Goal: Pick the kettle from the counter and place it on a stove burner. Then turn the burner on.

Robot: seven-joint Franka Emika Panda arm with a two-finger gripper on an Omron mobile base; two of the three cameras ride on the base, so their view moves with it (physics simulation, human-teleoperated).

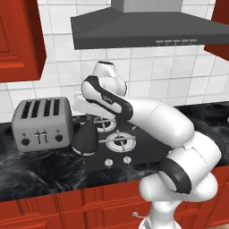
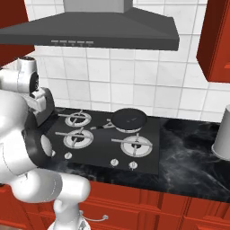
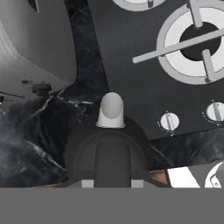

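The small dark grey kettle (image 1: 86,139) stands by the left edge of the black stove (image 1: 138,141), just right of the toaster. My gripper (image 1: 91,120) comes down onto its top from above. In the hand view the kettle (image 3: 87,148) lies right below me, with its pale spout (image 3: 110,111) pointing away. My gripper (image 3: 112,183) has a fingertip against each side of the arched black handle, so it is shut on it. Whether the kettle rests on the counter (image 3: 26,144) or hangs just above it I cannot tell. The nearest ring burner (image 1: 120,143) is to its right.
A silver toaster (image 1: 41,123) stands close on the kettle's left. White knobs (image 1: 108,162) line the stove's front edge. A flat dark pan (image 2: 129,119) covers the back right burner. A grey cylinder (image 2: 222,132) stands at the counter's far right. A hood hangs overhead.
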